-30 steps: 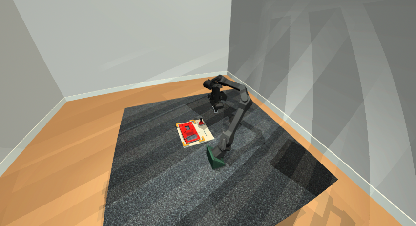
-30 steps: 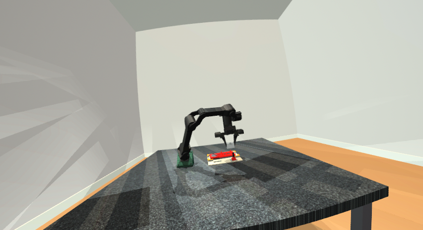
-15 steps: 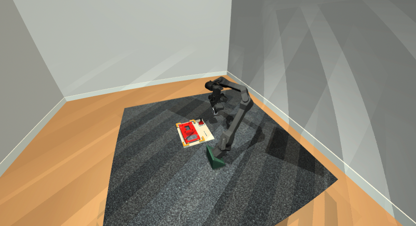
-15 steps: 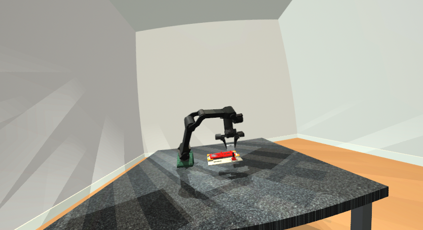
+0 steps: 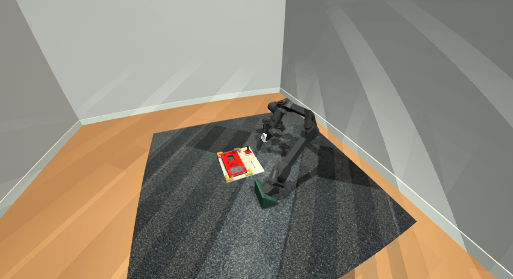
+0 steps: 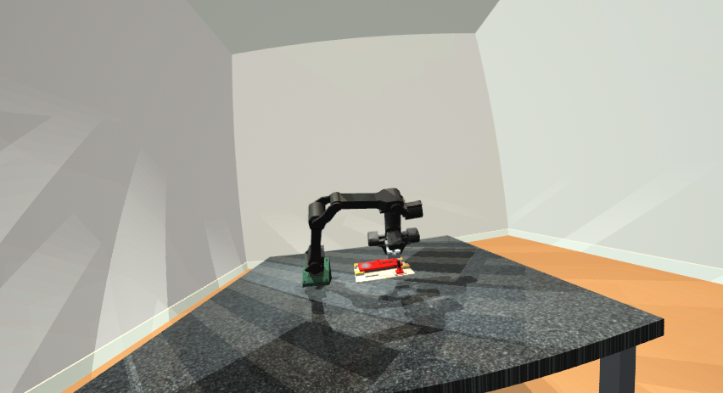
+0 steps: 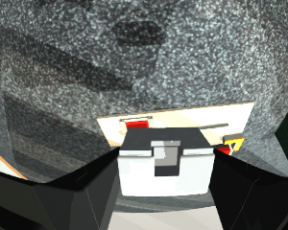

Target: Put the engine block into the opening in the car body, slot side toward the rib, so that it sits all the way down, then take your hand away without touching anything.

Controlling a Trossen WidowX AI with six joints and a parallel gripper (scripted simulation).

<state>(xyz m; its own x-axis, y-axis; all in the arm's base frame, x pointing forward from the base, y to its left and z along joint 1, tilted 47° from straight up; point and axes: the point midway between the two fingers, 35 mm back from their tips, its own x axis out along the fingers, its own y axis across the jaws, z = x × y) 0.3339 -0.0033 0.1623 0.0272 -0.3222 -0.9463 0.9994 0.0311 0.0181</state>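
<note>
My gripper (image 5: 264,137) (image 6: 393,251) (image 7: 163,153) is shut on the engine block, a white-grey block (image 5: 263,136) (image 7: 134,178) with a dark top and a notch-like slot (image 7: 166,168) in the face toward the wrist camera. The block is in the air, tilted in the top view. The red car body (image 5: 239,161) (image 6: 383,265) lies flat, with a dark opening (image 5: 230,158) near its far end. In the exterior view the block appears above that end. The wrist view shows only a sliver of the body behind the block; its opening and rib are hidden there.
A cream board (image 5: 256,166) (image 6: 374,277) (image 7: 182,118) lies under the car body, with yellow corner pieces (image 5: 228,178) (image 7: 234,143). A small red piece (image 5: 247,152) (image 6: 400,271) (image 7: 137,125) with a black upright stick is on the board. The arm's green base (image 5: 264,199) (image 6: 316,275) stands nearby.
</note>
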